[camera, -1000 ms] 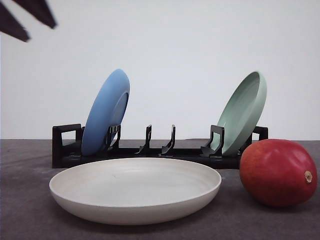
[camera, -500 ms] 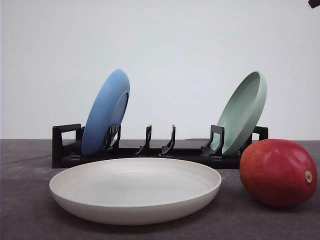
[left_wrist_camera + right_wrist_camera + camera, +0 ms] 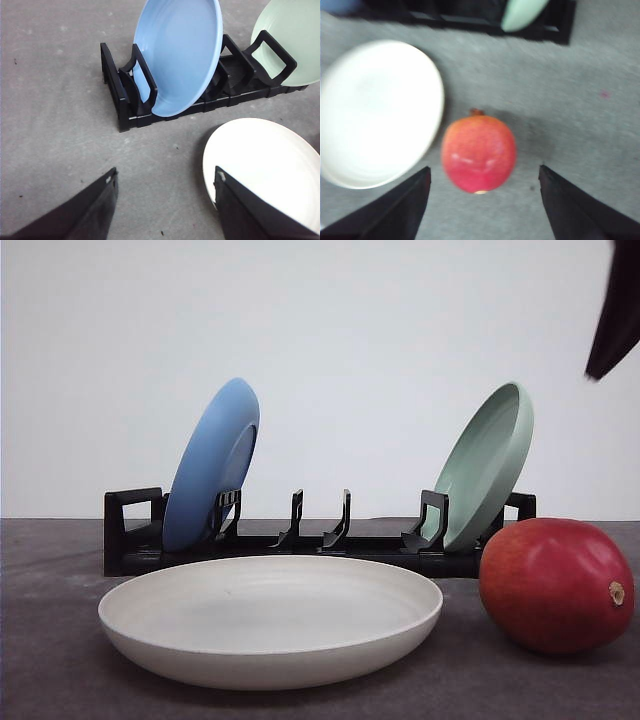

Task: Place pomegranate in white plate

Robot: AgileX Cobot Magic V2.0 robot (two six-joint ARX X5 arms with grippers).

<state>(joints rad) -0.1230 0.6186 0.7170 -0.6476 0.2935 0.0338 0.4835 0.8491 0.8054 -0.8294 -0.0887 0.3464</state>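
Note:
The pomegranate [image 3: 556, 585], glossy red with a tan nub, lies on the dark table right of the white plate [image 3: 270, 620]. The plate sits flat in front of the rack. In the right wrist view my right gripper [image 3: 484, 170] hangs open above the pomegranate [image 3: 479, 154], one finger on each side and well clear of it; the white plate [image 3: 375, 110] lies beside it. One of its dark fingers [image 3: 612, 320] shows at the front view's upper right. My left gripper [image 3: 165, 200] is open and holds nothing, above the table by the white plate's [image 3: 265, 165] edge.
A black dish rack [image 3: 300, 540] stands behind the white plate. A blue plate [image 3: 212, 465] leans in its left end and a pale green plate [image 3: 487, 465] in its right end. Bare grey table [image 3: 55, 125] lies left of the rack.
The left gripper's fingers have left the front view's upper left. A right gripper finger has come in at the upper right and dropped lower. Plates and fruit have not moved.

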